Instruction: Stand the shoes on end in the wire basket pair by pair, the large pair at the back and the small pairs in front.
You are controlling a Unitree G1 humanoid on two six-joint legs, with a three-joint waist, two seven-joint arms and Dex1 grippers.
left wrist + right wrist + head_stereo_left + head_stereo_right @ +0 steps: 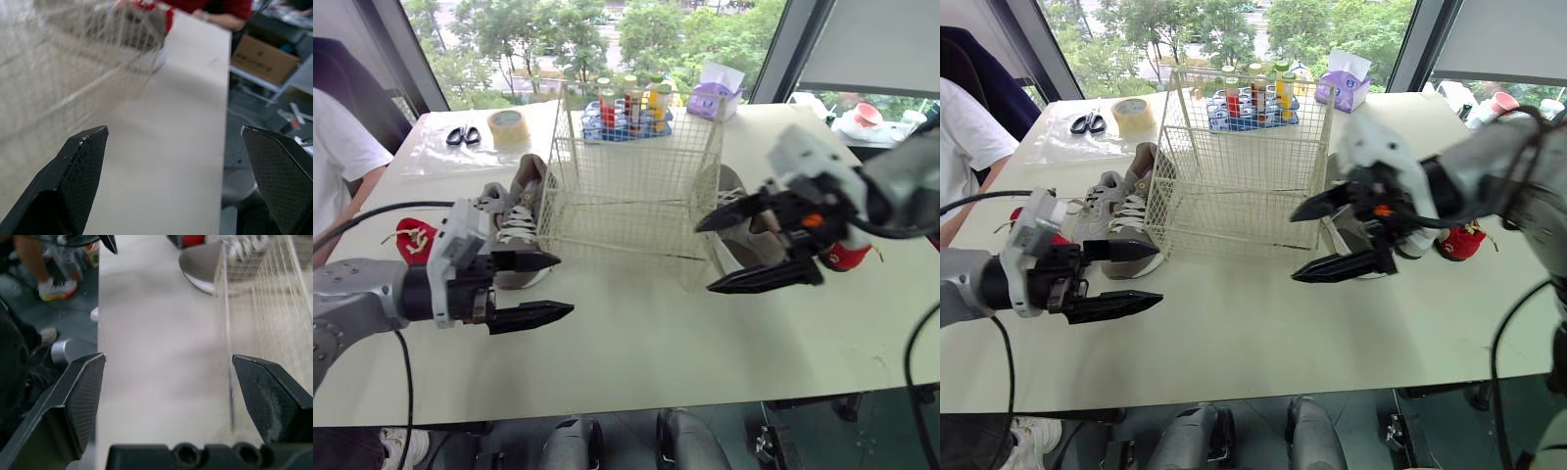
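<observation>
An empty white wire basket (631, 181) stands mid-table. Against its left side lie two unmatched grey sneakers (514, 220), with a small red shoe (411, 240) further left. Another grey sneaker (736, 230) lies at the basket's right side, and a second small red shoe (847, 257) sits beyond it. My left gripper (563, 284) hovers open just in front of the left sneakers, holding nothing. My right gripper (705, 258) is open at the basket's front right corner, in front of the right sneaker. The right wrist view has the basket mesh (259, 308) beside the open fingers (80, 391).
At the back of the table are a tape roll (509, 127), scissors (463, 135), a blue rack of bottles (626, 110) and a purple tissue box (715, 98). A person in a white shirt (337, 157) sits at the left edge. Bare table (636, 333) lies in front.
</observation>
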